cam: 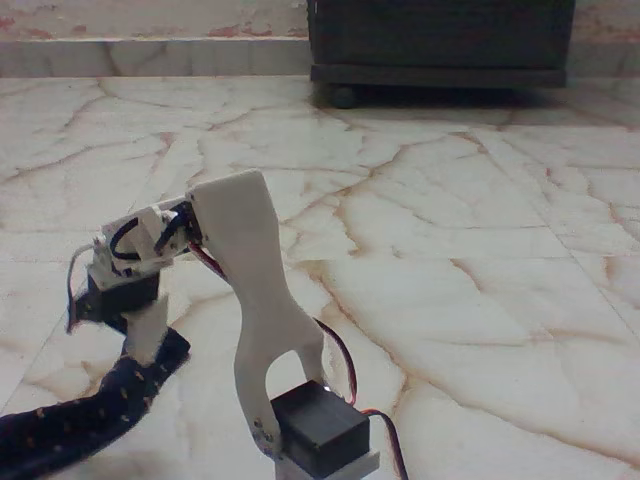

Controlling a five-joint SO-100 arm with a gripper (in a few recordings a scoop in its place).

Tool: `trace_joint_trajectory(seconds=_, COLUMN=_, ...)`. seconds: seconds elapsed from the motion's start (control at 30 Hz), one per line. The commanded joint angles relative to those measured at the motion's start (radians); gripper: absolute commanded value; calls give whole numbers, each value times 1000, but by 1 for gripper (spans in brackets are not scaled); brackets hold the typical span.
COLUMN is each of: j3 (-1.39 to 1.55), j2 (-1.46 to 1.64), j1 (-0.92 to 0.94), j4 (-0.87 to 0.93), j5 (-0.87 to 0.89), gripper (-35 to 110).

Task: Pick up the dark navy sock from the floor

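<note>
Lowering part-open gripper toward one end of the dark navy sock, apparently to grip there for lifting its trailing length off the floor.

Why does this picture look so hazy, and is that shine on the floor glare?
In the fixed view everything is soft and low in detail; the floor gives a pale, glossy sheen, the dark furniture at the back loses its detail, and the gripper, at the dark navy sock, looks blurred.
</note>
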Motion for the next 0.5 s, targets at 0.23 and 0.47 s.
trace_joint_trajectory(seconds=0.23, j3=-249, j2=-225, j1=-17, j4=80, j5=64, gripper=15)
trace_joint_trajectory(seconds=0.47, j3=-347, j2=-385, j1=-58, j4=57, j5=87, gripper=15)
